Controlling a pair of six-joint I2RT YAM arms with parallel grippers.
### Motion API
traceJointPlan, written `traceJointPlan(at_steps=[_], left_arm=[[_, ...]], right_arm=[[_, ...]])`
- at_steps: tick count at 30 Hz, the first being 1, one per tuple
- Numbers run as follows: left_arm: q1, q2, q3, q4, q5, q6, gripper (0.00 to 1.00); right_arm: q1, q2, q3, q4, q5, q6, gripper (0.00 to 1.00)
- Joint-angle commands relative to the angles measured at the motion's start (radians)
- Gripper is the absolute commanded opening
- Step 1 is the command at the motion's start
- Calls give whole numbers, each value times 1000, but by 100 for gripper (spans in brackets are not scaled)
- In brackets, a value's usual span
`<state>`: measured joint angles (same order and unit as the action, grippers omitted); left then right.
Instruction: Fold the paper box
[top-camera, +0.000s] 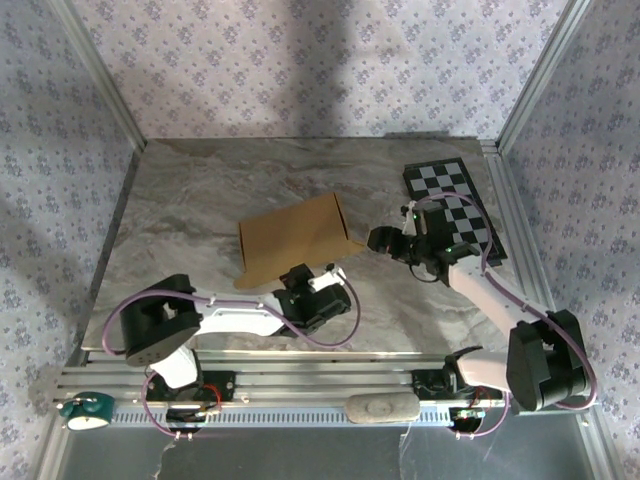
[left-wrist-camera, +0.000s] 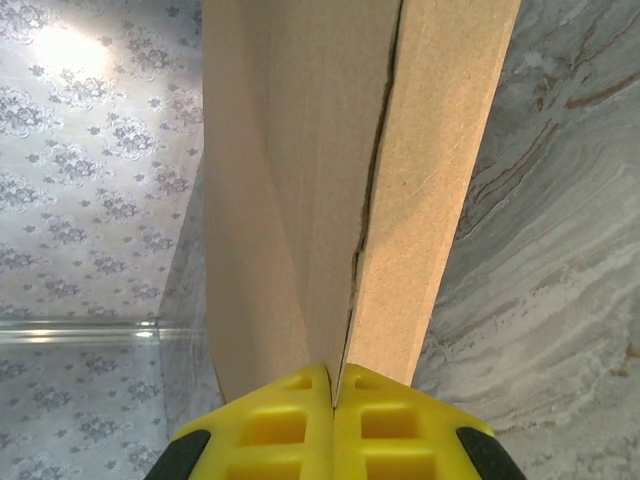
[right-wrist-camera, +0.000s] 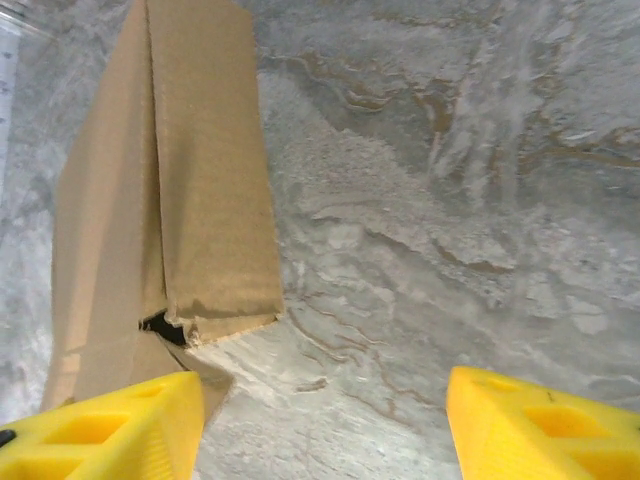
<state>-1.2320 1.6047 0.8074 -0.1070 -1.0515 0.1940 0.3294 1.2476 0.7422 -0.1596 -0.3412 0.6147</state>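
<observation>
The paper box (top-camera: 295, 238) is a partly folded tan cardboard box lying on the marble table (top-camera: 200, 200) near its middle. My left gripper (top-camera: 298, 278) is at the box's near edge. In the left wrist view its yellow fingers (left-wrist-camera: 290, 425) are shut on the thin cardboard edge of the box (left-wrist-camera: 300, 180), with a folded flap (left-wrist-camera: 430, 200) rising beside it. My right gripper (top-camera: 377, 240) hovers just right of the box's right corner. In the right wrist view it (right-wrist-camera: 325, 430) stands open over bare marble, and the box (right-wrist-camera: 190, 200) lies by its left finger (right-wrist-camera: 100, 430).
A black-and-white checkerboard (top-camera: 455, 208) lies at the table's back right, under the right arm. Patterned walls and metal frame posts (top-camera: 100, 75) enclose the table. Bare marble stretches left of and behind the box.
</observation>
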Motion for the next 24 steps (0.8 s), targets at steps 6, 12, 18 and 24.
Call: traceJointPlan(at_steps=[6, 12, 18, 24], left_arm=[[6, -126, -65, 24, 72, 18, 0], [7, -152, -80, 29, 89, 24, 0], [7, -144, -80, 21, 90, 13, 0], [6, -139, -77, 13, 90, 10, 0]], right_arm=[[-14, 44, 53, 194, -168, 147, 90], [0, 196, 164, 151, -258, 119, 95], [16, 343, 192, 231, -365, 132, 99], [16, 447, 186, 318, -438, 144, 99]])
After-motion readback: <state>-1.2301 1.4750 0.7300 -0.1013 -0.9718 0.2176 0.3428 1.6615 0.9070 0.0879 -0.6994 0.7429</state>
